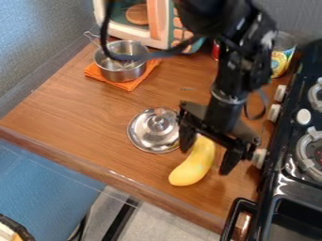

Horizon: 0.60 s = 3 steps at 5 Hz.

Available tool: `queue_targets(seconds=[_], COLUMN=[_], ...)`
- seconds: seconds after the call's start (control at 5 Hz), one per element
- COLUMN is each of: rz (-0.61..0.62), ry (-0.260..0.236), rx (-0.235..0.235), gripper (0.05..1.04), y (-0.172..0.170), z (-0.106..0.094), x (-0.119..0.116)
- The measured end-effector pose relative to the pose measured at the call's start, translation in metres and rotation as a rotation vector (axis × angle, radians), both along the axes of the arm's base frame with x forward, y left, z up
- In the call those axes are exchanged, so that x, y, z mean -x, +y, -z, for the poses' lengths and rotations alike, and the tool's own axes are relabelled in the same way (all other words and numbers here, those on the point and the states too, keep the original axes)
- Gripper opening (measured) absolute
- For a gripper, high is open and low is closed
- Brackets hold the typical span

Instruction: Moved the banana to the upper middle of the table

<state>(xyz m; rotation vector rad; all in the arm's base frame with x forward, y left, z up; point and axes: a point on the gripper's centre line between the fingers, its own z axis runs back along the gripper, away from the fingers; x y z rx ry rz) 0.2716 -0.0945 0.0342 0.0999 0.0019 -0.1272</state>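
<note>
Banana, one, yellow [194,164]: lying on the wooden table [75,113] toward its near edge, right of centre, its thicker end toward that edge and its upper end beneath the gripper [205,161].

Gripper, one, black, two-fingered: hanging low over the banana at the end of the black arm [229,84], which comes in from the top. Jaws spread wide, one on either side of the fruit; from where I stand I can't tell whether either touches it.

Lid, one, round, shiny metal, with a knob [153,140]: flat on the table, left of the banana and near it, beside the left-hand finger as I see it.

Pot, one, metal, with a handle [119,73]: upright on an orange cloth [132,85], farther back and to the left.

Toy microwave, one, white and orange [163,28]: at the back of the table, behind the pot.

Can, one, yellow-labelled [280,61]: back right, close to the black stove [286,132], which stands along the right side with its pale knobs.
</note>
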Motion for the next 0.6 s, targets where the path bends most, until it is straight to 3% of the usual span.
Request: queue_targets(seconds=[0.2, 0.4, 0.6], rz=[0.001, -0.011, -0.017], ry=[0.025, 0.096, 0.118], rx=[0.001, -0.024, -0.008], gripper=[0.984, 0.892, 0.611], y=[-0.0038, -0.0041, -0.0042], z=[0.0117, 0.0206, 0.0212], x=[0.0022, 0.0024, -0.0005])
